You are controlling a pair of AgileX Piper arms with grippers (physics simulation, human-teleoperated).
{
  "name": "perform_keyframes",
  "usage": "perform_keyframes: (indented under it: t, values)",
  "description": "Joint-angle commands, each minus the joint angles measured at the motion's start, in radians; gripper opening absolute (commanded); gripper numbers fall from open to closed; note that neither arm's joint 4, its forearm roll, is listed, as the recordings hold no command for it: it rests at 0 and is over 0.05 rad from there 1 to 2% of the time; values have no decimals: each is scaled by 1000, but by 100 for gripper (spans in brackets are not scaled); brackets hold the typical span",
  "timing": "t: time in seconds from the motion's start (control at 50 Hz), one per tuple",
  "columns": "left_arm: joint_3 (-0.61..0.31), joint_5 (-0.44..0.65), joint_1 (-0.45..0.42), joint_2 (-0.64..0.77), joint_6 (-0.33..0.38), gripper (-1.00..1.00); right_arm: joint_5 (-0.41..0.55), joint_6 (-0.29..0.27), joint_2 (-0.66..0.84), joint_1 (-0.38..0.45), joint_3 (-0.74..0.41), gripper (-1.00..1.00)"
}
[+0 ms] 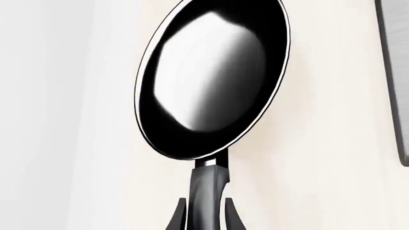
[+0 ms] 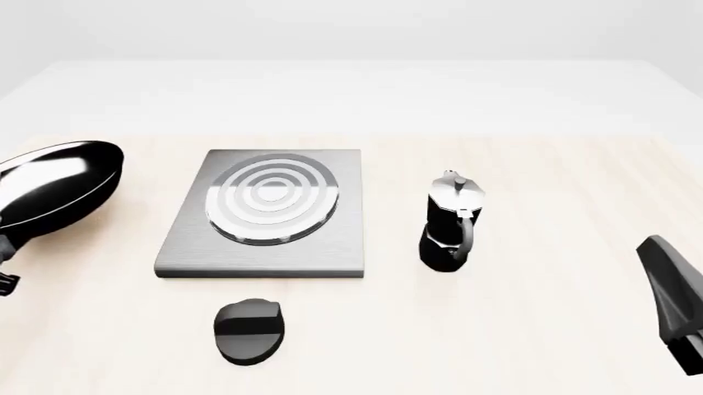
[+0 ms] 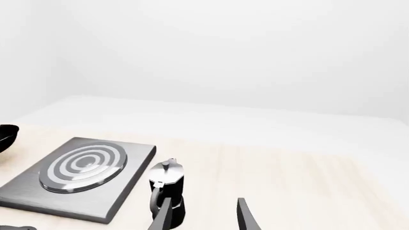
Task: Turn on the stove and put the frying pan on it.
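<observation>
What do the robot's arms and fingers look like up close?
Little of them shows. The left gripper has two slim, glossy black fingers that curve and taper, with thin white-lit edges. The right gripper has matching dark, narrow, blade-like fingers. In the front view the right arm is a dark grey, angular wedge-shaped casing. No cables, markings or labels are visible.

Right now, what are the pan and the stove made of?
The frying pan looks like glossy black coated metal; its inside mirrors the light. The stove seems brushed grey metal, matte with faint streaks, and its burner has shinier silver rings. It's a simulator render, so these are guesses.
</observation>
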Motion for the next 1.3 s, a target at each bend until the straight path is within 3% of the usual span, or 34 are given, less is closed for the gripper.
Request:
perform_keyframes:
  t: [0.02, 0.3, 0.56, 0.64, 0.68, 0.72, 1.3]
  values:
    - [-30, 51, -17, -91, 18, -100, -2, 5, 1, 3, -3, 100]
    - [-29, 142, -106, -240, 41, -100, 1, 12, -4, 6, -8, 100]
    - [-96, 188, -178, -309, 47, -100, 23, 18, -23, -6, -18, 100]
    - [-73, 156, -203, -332, 101, -100, 23, 19, -25, -7, -18, 100]
    - [-83, 158, -219, -329, 85, -100, 26, 19, -25, -7, -21, 100]
    - [-56, 124, -235, -337, 127, -100, 27, 19, -25, -9, -21, 100]
    - [-32, -29, -477, -292, 133, -100, 53, 19, -28, -27, -56, 100]
